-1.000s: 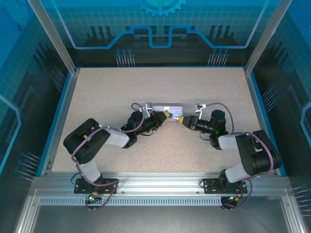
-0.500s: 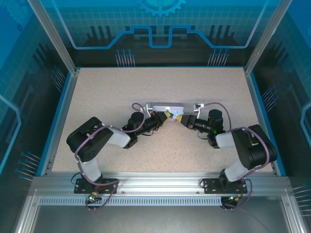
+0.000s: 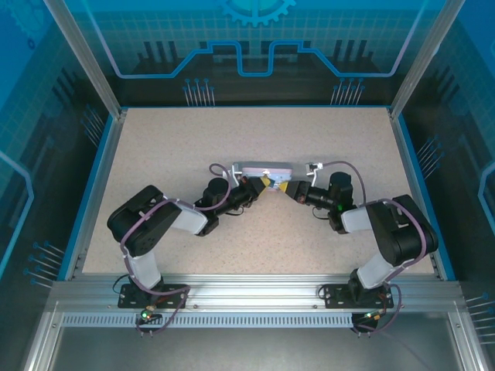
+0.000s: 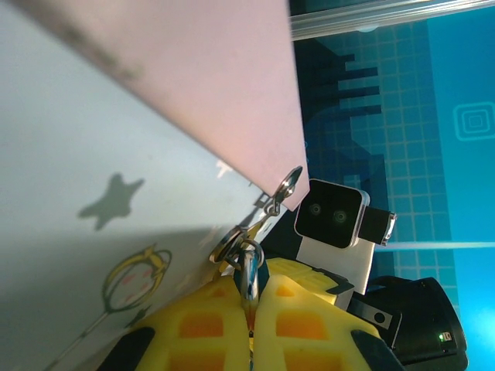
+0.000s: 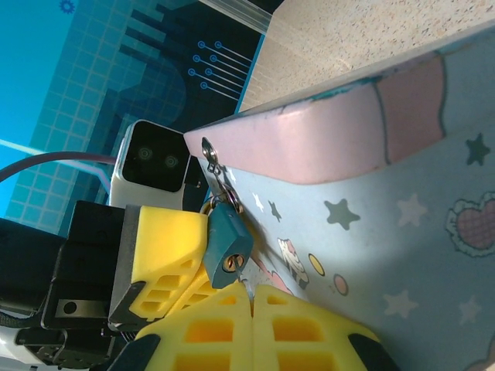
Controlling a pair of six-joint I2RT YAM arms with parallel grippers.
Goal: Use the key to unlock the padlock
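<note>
The small dark teal padlock [image 5: 227, 232] hangs from the latch on the front of the pale blue cartoon tin [image 5: 387, 193], its brassy keyhole facing my right gripper. My left gripper [image 4: 251, 309] is shut on the padlock [image 4: 249, 272], whose silvery shackle shows between the yellow fingers [image 5: 158, 247]. My right gripper [image 5: 251, 297] is shut on the thin silvery key [image 5: 241, 276], and the key's tip is just short of the keyhole. In the top view both grippers, left [image 3: 261, 184] and right [image 3: 289, 188], meet at the front edge of the tin [image 3: 263, 167].
The tin stands upright near the middle of the speckled table [image 3: 178, 139]. Blue rails and clear walls enclose the table. Each wrist view shows the other arm's white camera housing [image 4: 332, 220] close behind the padlock.
The right arm's forearm and wrist have shifted slightly toward the back of the table. Both grippers stay together at the tin's front edge.
</note>
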